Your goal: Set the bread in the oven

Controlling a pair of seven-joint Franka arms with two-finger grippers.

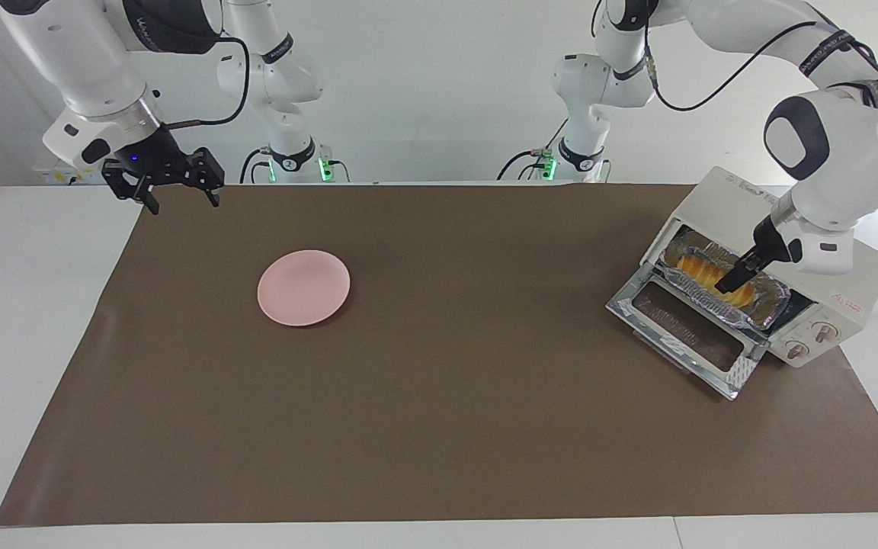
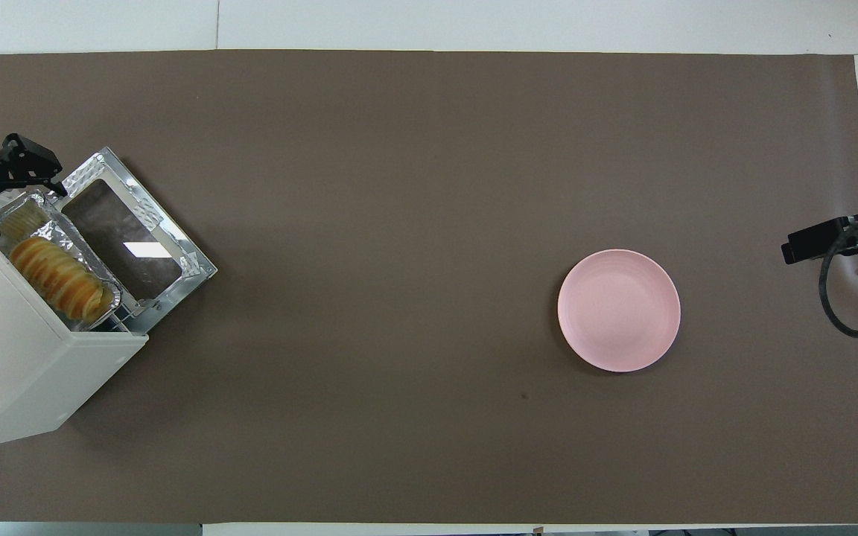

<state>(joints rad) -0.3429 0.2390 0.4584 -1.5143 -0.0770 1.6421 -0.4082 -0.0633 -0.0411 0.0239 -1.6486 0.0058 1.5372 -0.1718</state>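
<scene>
The bread point(image 1: 694, 267) lies in a crinkled foil tray point(image 1: 770, 305) in the mouth of the cream-white oven point(image 1: 858, 286), whose glass door point(image 1: 683, 332) is dropped open. In the overhead view the bread point(image 2: 60, 279) shows whole in the foil tray point(image 2: 97, 257), just inside the oven point(image 2: 19, 372), with the door point(image 2: 131, 238) flat on the mat. My left gripper point(image 1: 728, 284) hangs over the tray and bread; from above, my left gripper point(image 2: 27, 167) shows at the tray's end. My right gripper point(image 1: 184, 200) is open and empty, held over the mat's edge at the right arm's end of the table.
A round pink plate point(image 1: 303, 287) lies bare on the brown mat point(image 1: 439, 427), toward the right arm's end; it also shows in the overhead view point(image 2: 619, 310). The oven's two knobs point(image 1: 809, 339) face the mat. A cable runs off the table past the oven.
</scene>
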